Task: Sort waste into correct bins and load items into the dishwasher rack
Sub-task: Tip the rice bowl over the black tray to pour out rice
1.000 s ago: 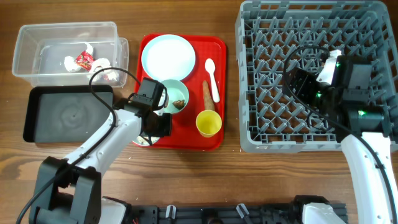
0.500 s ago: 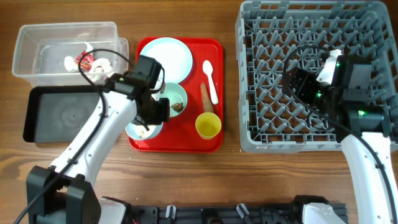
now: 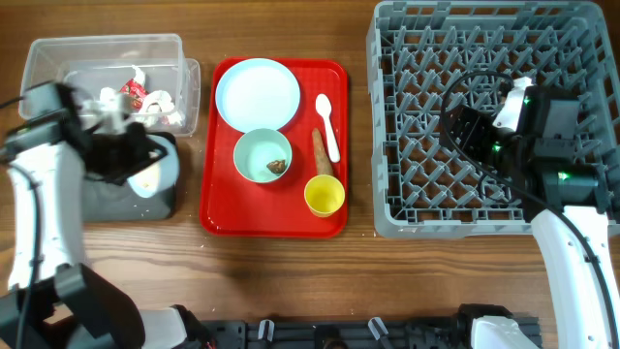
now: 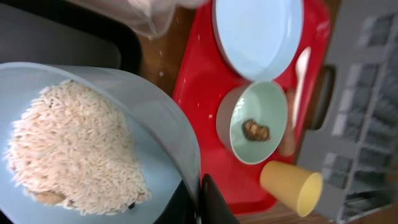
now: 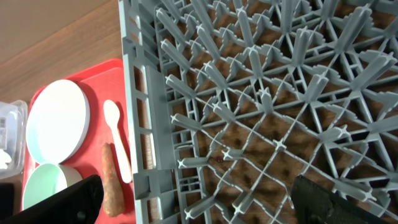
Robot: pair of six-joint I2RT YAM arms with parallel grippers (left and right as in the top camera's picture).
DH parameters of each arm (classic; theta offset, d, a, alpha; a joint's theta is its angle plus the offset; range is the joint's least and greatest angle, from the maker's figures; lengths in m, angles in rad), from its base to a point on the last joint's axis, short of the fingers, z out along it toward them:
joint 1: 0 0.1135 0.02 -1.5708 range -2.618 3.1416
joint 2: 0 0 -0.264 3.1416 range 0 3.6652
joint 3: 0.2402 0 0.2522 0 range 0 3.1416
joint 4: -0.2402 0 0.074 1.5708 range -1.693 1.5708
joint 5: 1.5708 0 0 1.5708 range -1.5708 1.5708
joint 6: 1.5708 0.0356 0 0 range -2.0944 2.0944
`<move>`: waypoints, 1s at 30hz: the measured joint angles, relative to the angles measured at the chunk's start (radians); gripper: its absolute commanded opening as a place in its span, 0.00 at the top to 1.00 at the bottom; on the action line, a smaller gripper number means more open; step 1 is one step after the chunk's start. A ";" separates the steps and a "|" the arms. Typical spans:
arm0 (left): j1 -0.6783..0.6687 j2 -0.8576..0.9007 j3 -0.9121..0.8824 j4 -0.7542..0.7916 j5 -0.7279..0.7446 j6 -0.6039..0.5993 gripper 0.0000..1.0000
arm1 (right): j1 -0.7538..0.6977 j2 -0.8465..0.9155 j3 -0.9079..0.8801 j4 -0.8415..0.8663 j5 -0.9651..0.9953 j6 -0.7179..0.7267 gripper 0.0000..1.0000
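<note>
We're over a wooden table (image 3: 291,262), and the action is on the left. The left gripper (image 4: 200,198) is pinched shut on the rim of the rice bowl (image 4: 158,118), one finger inside and one outside. The rice (image 4: 68,149) sits heaped in the bowl's lower side. From overhead we see that bowl (image 3: 145,177) above the right part of the black tray (image 3: 107,202), though the arm is blurred there. We can't tell whether the bowl touches the tray.

Just behind it stands the tub (image 3: 39,58), with the wrapper (image 3: 131,92) and tissue (image 3: 160,97) lying inside.

Over to the red tray (image 3: 218,208): the plate (image 3: 257,92) lies at the back, and the other bowl (image 3: 263,155) is in front of it with the lump (image 3: 278,166) inside. The stick (image 3: 323,153) lies just right of that bowl. The spoon (image 3: 329,124) is beside the stick, bowl end to the back. The cup (image 3: 325,194) stands upright at the tray's front right.

On the right, the rack (image 3: 542,39) fills its side of the table. The right gripper (image 5: 198,186) hangs above its pegs with its fingers (image 5: 62,199) spread wide and nothing between them.
</note>
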 measured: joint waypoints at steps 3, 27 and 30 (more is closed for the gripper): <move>0.166 0.072 0.000 0.007 0.163 0.103 0.96 | 0.000 0.000 0.000 0.000 0.000 0.000 0.02; 0.486 0.327 0.001 -0.147 0.953 0.104 0.96 | 0.000 0.000 0.000 -0.009 0.000 0.000 0.01; 0.486 0.327 0.001 -0.152 0.954 0.104 0.96 | 0.000 0.000 0.000 -0.023 0.000 0.000 0.01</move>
